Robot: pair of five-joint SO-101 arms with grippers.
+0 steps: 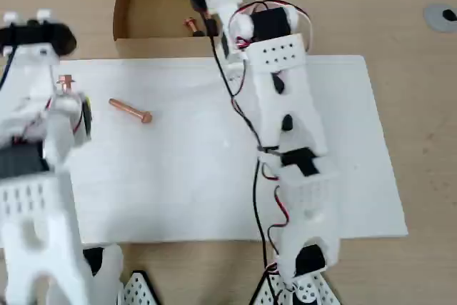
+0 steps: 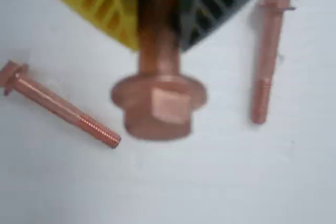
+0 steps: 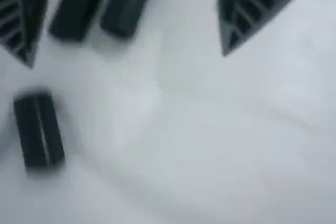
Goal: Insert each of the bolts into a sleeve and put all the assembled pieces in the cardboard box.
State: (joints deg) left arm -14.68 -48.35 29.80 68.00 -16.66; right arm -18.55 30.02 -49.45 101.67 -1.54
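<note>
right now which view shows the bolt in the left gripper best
The left wrist view: the held bolt is close up, head toward the camera, shank clamped in the left gripper. The high view catches its small copper head at that arm's tip. The right wrist view faces black sleeves instead.

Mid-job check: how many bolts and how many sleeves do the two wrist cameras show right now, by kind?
Copper-coloured flanged metal bolts: 3, one held in the left fingers, two lying loose
Black cylindrical sleeves: 3
Total: 6
</note>
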